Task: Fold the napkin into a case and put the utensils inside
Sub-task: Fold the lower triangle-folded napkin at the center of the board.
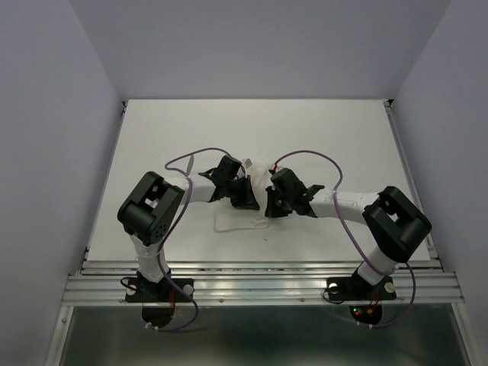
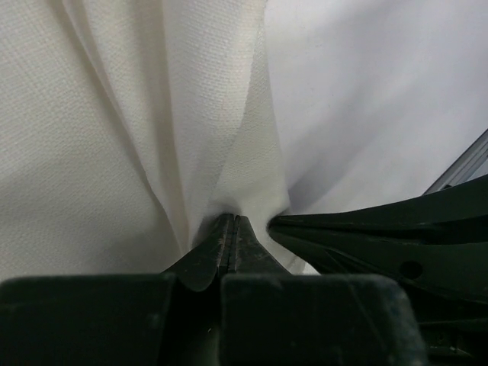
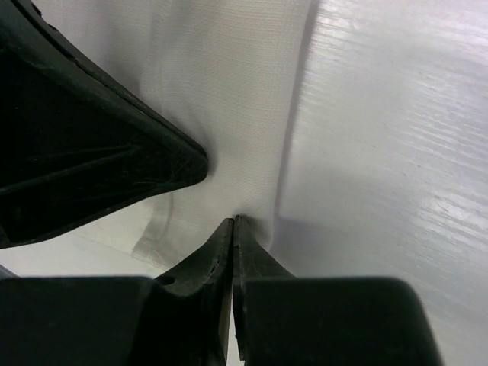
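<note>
The white napkin [image 1: 238, 221] lies in the middle of the table, partly under both grippers. In the left wrist view the napkin [image 2: 152, 114] bunches into long folds that run into my left gripper [image 2: 231, 219], which is shut on it. My left gripper [image 1: 244, 197] and right gripper [image 1: 270, 206] meet tip to tip over the sheet. My right gripper [image 3: 233, 220] is shut on the napkin [image 3: 229, 91] close to its right edge. Each wrist view shows the other gripper's dark finger close beside. The utensils are out of view, and no finished case shows.
The white tabletop [image 1: 335, 137] stretches behind and to both sides of the arms. A metal rail [image 1: 259, 278] runs along the near edge. Grey walls close the left, right and back sides. Purple cables [image 1: 191, 158] loop above each arm.
</note>
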{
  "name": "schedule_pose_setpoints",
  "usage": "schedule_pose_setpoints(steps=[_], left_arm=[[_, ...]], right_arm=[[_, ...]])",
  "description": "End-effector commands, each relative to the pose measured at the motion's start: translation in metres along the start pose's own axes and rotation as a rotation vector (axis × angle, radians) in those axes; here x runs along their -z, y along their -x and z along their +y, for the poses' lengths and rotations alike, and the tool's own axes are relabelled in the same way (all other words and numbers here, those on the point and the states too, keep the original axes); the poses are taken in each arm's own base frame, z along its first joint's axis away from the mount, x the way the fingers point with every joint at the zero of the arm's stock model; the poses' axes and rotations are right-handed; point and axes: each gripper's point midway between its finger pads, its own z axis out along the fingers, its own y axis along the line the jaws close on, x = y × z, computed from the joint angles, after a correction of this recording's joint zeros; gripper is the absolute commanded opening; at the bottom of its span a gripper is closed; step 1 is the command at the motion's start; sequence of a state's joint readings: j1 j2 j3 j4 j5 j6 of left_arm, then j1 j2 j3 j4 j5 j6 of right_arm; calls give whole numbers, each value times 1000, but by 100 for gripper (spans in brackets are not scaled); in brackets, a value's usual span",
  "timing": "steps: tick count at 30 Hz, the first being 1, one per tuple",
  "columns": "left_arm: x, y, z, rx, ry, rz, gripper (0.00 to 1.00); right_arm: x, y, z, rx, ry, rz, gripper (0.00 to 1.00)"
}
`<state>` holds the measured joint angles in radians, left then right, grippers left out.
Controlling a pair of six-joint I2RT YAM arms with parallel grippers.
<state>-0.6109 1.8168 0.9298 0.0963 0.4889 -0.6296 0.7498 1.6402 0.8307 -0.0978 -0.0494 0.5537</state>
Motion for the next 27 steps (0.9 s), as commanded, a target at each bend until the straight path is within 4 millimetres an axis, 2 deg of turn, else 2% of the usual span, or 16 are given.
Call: schedule_pose_setpoints(steps=[1, 4, 7, 8, 11, 13, 14, 18, 23, 25, 27], left_arm=[[-3, -5, 20, -41, 76, 12, 0], [-3, -9, 21, -49, 71, 26, 0], [-5, -12, 22, -53, 67, 39, 0], [-5, -13, 23, -53, 67, 44, 0], [-6, -17, 26, -54, 69, 55, 0], [-6, -18, 26, -54, 68, 58, 0], [-6, -18, 26, -56, 68, 58, 0], [-3, -16, 22, -65, 58, 54, 0], [-2, -13, 20, -77, 59, 50, 0], [-1, -11, 18, -81, 56, 49, 0], [-1, -12, 17, -82, 50, 51, 0]], right_arm=[[21, 34, 1, 14, -57, -96, 9], [33, 70, -9, -30, -71, -179, 19], [36, 95, -23, -79, -66, -206, 30], [38, 109, -20, -88, -53, -228, 35], [30, 125, -26, -129, -31, -225, 42], [25, 143, -17, -158, 26, -237, 50], [21, 143, -24, -179, 14, -231, 50], [10, 158, -8, -211, 85, -239, 54], [-13, 153, -2, -240, 133, -185, 54], [-16, 154, 0, -247, 149, -186, 53], [-17, 149, 1, -246, 165, -177, 48]])
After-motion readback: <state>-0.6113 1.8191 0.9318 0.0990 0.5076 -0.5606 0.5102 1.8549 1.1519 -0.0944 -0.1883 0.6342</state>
